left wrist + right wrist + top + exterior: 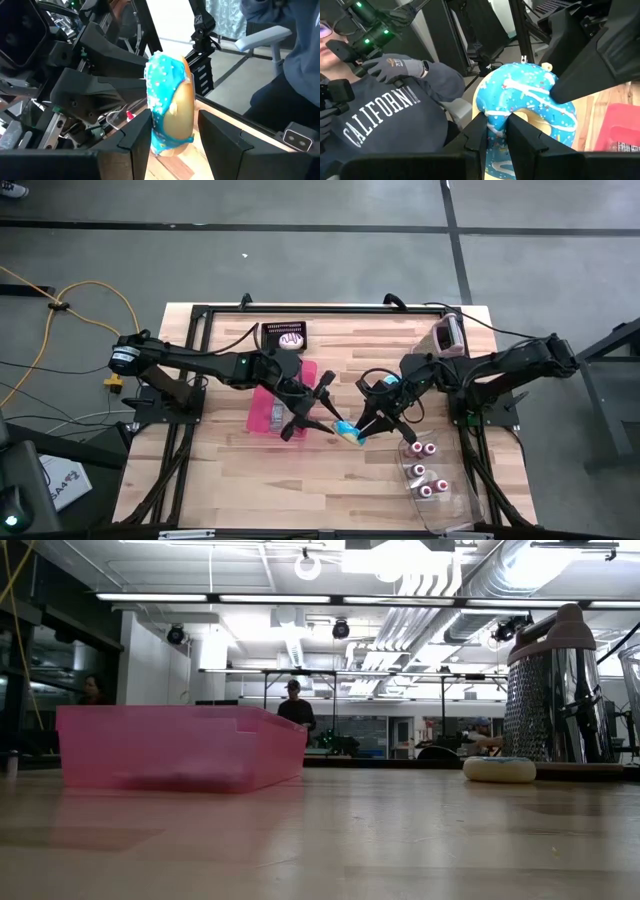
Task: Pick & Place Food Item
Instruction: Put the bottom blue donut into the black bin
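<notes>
Donut: we are seeing a blue-iced donut (349, 433) held off the wood near the table's middle, at about 5 o'clock from centre, pinched by the right gripper alone.
Left gripper: we are watching the left gripper (335, 424) reaching in from 9 o'clock to grasp the donut (170, 110); its dark fingers (138, 136) are still part open around the donut.
Right gripper: we are seeing the right gripper (362, 430) coming in from 3 o'clock, clenched on the donut's rim (522, 107), its fingers (476, 132) closing on the icing.
Pink bin: we are finding a pink bin (272, 407) lying at 9 o'clock from the donut, just beside the left arm.
Clear tray: we are noting a clear tray (435, 480) with several frosted pieces at 4 o'clock from the donut, well apart from it.
Grater: a metal grater (553, 690) is standing at the table's 1 o'clock edge.
Person: we are glimpsing a person in a grey sweatshirt (385, 117) beyond the table.
</notes>
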`<control>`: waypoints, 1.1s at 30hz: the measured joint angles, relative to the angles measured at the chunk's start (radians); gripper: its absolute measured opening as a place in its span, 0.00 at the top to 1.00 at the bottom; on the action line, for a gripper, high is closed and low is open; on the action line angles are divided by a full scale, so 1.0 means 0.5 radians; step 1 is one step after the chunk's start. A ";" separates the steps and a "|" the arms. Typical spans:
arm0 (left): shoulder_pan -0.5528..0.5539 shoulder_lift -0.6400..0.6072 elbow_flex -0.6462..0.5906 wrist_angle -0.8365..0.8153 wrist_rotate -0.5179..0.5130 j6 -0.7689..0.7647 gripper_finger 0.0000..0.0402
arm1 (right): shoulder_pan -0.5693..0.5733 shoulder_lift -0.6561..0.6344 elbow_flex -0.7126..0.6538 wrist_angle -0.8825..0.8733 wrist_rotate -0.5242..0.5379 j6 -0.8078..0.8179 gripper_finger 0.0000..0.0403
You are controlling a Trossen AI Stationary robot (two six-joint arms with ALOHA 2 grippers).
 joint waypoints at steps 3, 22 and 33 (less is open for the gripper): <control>0.000 0.000 0.000 0.009 0.000 0.000 0.62 | -0.001 0.000 0.000 0.000 0.004 -0.004 0.86; -0.001 0.002 0.000 0.044 0.030 -0.101 0.62 | -0.035 0.176 0.001 0.106 -0.094 0.013 0.86; -0.002 0.002 0.001 -0.026 0.033 -0.134 0.62 | -0.041 0.141 0.002 0.124 -0.096 0.034 0.86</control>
